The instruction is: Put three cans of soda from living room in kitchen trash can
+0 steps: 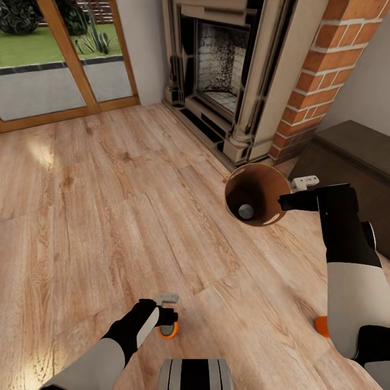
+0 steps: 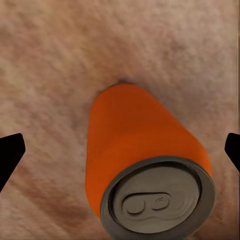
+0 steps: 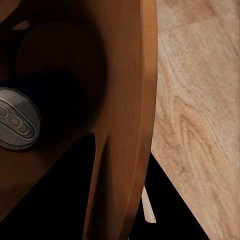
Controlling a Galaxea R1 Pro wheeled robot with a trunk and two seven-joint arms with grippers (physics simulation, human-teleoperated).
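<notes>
An orange can of soda [image 1: 169, 330] with a grey top stands on the wood floor. My left gripper [image 1: 168, 318] hovers right over it, open, and in the left wrist view the can [image 2: 145, 165] sits between the two black fingertips [image 2: 10, 152] without touching them. My right gripper [image 1: 284, 202] is shut on the rim of the tash can [image 1: 257, 189], held tilted above the floor. Its copper-brown inside [image 3: 120, 75] holds a dark blue can [image 3: 17, 125] with a grey top [image 1: 246, 211]. A third orange shape [image 1: 322, 325], likely another can, peeks out beside my right forearm.
An ornate fireplace [image 1: 227, 70] and a brick column [image 1: 319, 76] stand ahead. A dark wooden cabinet [image 1: 352, 151] is at the right. A glass door with a wood frame [image 1: 65, 65] is at the far left. My base [image 1: 195, 374] shows at the bottom edge.
</notes>
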